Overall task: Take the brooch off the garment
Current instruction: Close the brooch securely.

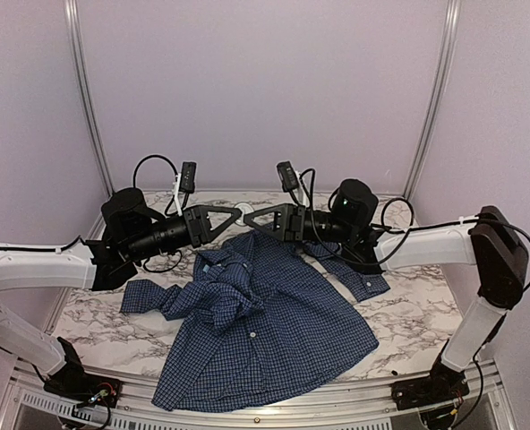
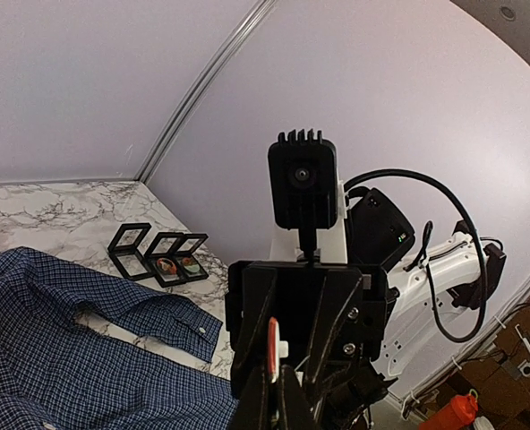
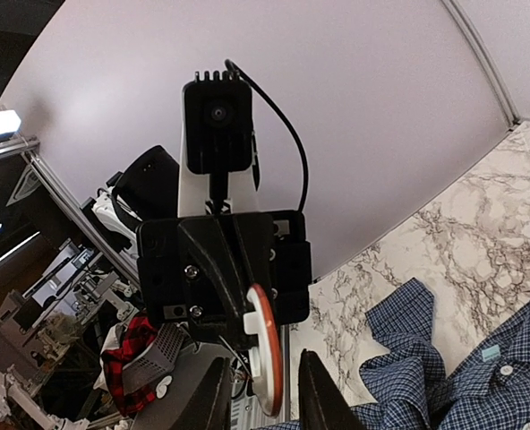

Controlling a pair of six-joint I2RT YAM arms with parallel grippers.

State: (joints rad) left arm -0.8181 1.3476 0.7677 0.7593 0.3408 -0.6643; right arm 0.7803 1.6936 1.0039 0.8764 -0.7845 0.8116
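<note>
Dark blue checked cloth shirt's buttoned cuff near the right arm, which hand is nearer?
Right. The right hand hovers back and left of the cuff; the left hand sits farther left.

No writing can be read in any view.
The one label in sight is a small pale-blue collar label [image 3: 490, 353] sewn inside the neck of the dark blue checked shirt [image 1: 274, 322]. Any print on it is too small and blurred to make out from the right wrist, and from the top view it shows only as a pale speck.
</note>
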